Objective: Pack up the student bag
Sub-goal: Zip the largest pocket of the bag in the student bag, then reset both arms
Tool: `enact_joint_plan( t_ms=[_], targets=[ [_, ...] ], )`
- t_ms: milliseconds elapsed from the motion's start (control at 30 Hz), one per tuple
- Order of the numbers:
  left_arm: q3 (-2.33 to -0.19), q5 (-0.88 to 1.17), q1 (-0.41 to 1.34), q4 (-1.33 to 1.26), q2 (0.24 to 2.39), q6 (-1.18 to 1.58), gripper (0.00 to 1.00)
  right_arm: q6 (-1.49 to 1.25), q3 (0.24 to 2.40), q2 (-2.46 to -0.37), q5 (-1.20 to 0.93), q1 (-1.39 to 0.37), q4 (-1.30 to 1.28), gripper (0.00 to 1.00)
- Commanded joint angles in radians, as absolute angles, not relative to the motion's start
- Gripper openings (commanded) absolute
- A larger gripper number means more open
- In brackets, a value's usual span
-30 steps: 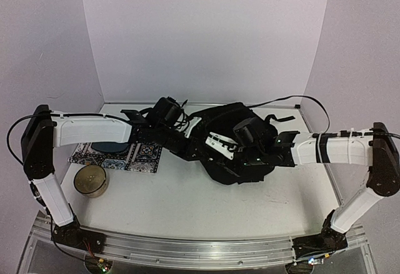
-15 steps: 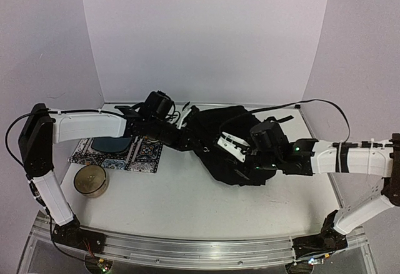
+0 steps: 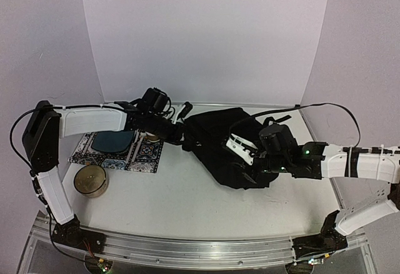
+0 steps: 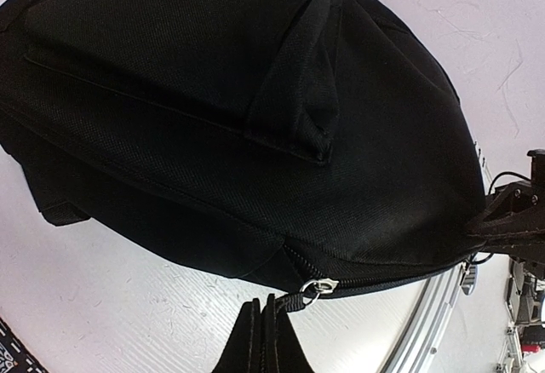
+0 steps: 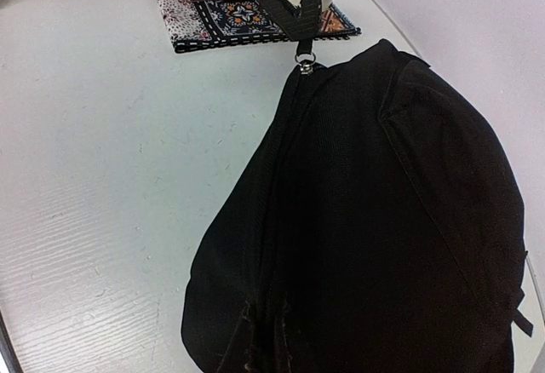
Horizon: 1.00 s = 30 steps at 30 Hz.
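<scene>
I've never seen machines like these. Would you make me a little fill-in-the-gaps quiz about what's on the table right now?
1. The large soft fabric backpack is coloured ____.
2. The left gripper pinches the black pull tab of the backpack's ____.
3. The right gripper is ____ on the backpack's fabric.
4. In the top view, the patterned cloth mat lies to the backpack's ____.
Missing words: black; zipper; shut; left.
</scene>
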<state>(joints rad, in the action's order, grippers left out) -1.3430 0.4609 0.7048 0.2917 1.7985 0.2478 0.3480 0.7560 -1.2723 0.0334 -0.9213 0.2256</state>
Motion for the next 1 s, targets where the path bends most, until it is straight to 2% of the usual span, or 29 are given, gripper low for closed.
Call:
enact_joint_plan(
  t_ms=[0,233,300,433,600,767,967],
  targets=[
    [-1.354,0.261,0.62,0.272,1.786,0.219,0.04,0.281,0.829,-1.305,-0.095,-0.923,0.187,0.0],
    [-1.316,0.159,0.618,0.268,1.707,0.229,0.35,0.205,0.987,-1.482,-0.079,-0.92,0.188,0.27],
    [-1.307,0.133,0.613,0.268,1.679,0.243,0.48,0.171,1.049,-1.52,-0.096,-0.903,0.186,0.34],
    [-1.276,0.071,0.588,0.266,1.608,0.275,0.73,0.094,1.167,-1.59,-0.217,-0.815,0.186,0.58],
    [-1.199,0.009,0.505,0.265,1.472,0.352,0.95,-0.025,1.286,-1.641,-0.149,-0.676,0.212,0.82],
    [-1.097,-0.046,0.37,0.262,1.278,0.403,0.99,-0.143,1.252,-1.576,-0.013,-0.527,0.26,0.97],
    [-1.018,-0.185,0.279,0.278,1.019,0.403,0.99,-0.212,1.066,-1.342,0.135,-0.362,0.3,0.98]
  ],
)
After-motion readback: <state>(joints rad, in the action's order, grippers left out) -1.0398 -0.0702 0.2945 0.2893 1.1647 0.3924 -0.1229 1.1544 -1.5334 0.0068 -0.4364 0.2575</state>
